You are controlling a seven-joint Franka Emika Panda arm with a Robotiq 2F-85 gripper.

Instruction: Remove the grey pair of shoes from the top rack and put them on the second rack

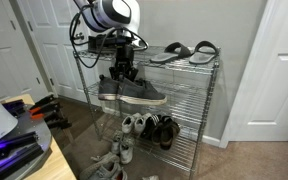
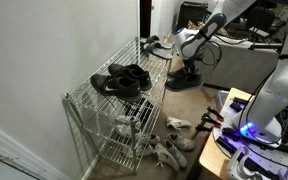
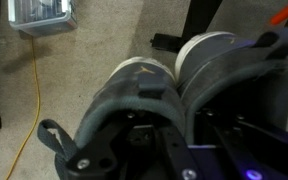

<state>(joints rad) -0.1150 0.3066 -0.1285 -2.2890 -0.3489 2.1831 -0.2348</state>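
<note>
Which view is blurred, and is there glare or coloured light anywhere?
Wrist view: grey shoes fill the frame, soft and out of focus; a clear plastic bin top left is not blown out. Both exterior views: even light, rack fairly sharp, a purple glow near the bottom edge.

Body of the arm [image 1: 109, 12]: glossy white rounded shells with dark bands at the joints. The same white shells show in both exterior views [image 2: 227, 15]. The wrist section is dark and boxy, and in an exterior view black cables [image 1: 82, 42] loop off its side. The gripper [image 1: 119, 76] is matt black throughout, with 2 fingers on linkage bars.

Wrist view: a curved black finger link [image 3: 59, 140] carries 1 round pale pivot pin [image 3: 81, 163] near its base. A dark grey housing [image 3: 174, 155] sits between the links. A small blue-violet glow [image 3: 249, 176] shows at the lower edge. Markings are too blurred to read.
</note>
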